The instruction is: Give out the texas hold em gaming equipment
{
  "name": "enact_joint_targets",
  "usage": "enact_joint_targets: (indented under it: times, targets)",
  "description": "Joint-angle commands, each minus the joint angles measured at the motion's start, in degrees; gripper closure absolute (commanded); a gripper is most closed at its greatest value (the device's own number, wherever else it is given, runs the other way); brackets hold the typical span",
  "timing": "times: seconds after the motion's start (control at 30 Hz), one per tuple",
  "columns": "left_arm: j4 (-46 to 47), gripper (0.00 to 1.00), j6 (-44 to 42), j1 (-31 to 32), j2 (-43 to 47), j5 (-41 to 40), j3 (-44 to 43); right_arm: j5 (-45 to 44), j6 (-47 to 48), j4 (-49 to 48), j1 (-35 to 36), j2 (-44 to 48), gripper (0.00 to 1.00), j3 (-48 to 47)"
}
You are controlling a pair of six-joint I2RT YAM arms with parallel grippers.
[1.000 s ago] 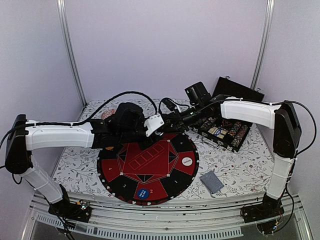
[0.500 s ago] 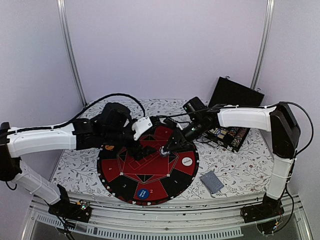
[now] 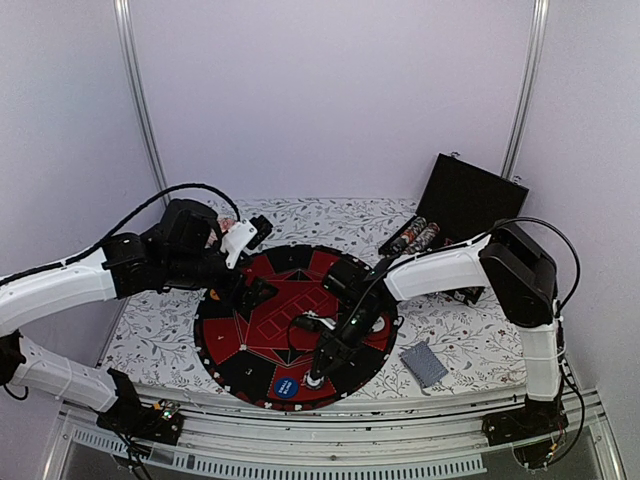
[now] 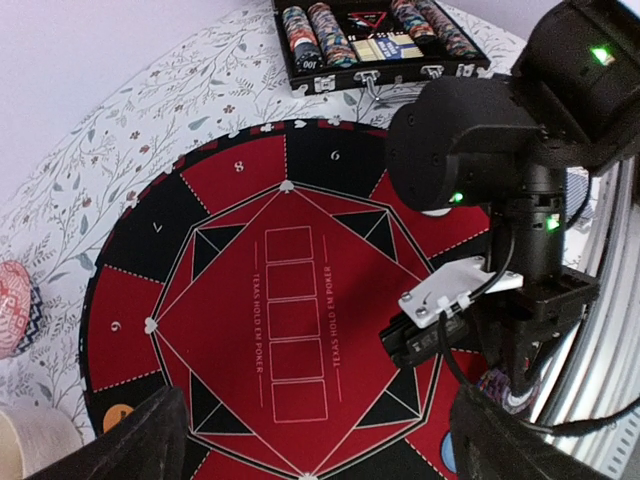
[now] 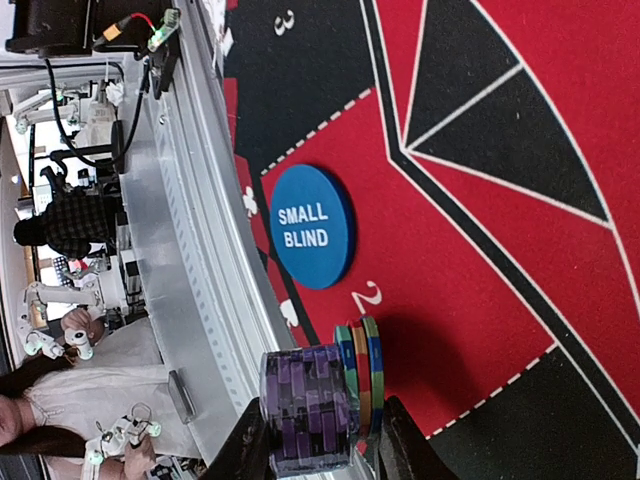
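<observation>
right gripper (image 5: 322,442): jaws closed partway, pinching a stack of striped poker chips (image 5: 318,404) between both fingers (image 5: 250,445). the stack is mostly purple, with green, orange and blue chips at the end facing the mat. it sits over the red segment marked 2 of the round poker mat (image 3: 262,335), just beside the blue "small blind" disc (image 5: 312,226). contact between stack and mat cannot be determined.

left gripper (image 4: 320,448): jaws spread wide, holding nothing, above the left side of the mat.

remaining chips are in the open chip case (image 3: 447,222). the decks of cards (image 3: 424,363) are in the case too.
</observation>
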State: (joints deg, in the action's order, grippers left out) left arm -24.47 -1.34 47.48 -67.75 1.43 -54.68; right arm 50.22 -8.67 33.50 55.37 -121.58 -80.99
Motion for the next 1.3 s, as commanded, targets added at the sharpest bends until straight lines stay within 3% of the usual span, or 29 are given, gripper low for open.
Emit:
enact_joint_targets:
  times: [0.0, 0.27, 0.5, 0.8, 1.1, 1.27]
  targets:
    - [-2.01, 0.07, 2.93, -1.77, 0.29, -0.03, 0.79, 1.75, 2.45, 0.97, 0.35, -1.47, 0.97, -1.21]
    - [-1.90, 0.07, 2.94, -2.12, 0.52, 0.40, 0.51, -2.95, 4.45, 4.25, 0.32, -4.08, 0.93, -4.20]
    - [-1.72, 0.07, 2.70, -2.09, 0.48, 0.50, 0.36, -6.88, 3.84, 4.76, -0.93, -4.19, 0.72, -5.38]
    - [-1.74, 0.07, 2.15, -2.18, 0.47, 0.51, 0.18, -12.32, 4.10, 7.34, -0.89, -6.15, 0.56, -8.17]
    - [-1.47, 0.07, 1.50, -2.13, 0.36, 0.78, -0.05, -16.00, 4.84, 10.71, -0.96, -6.17, 0.47, -11.34]
    - [-1.37, 0.07, 1.17, -2.27, -0.10, 0.87, -0.23, -16.83, 5.33, 11.28, -0.35, -2.86, 0.33, -12.26]
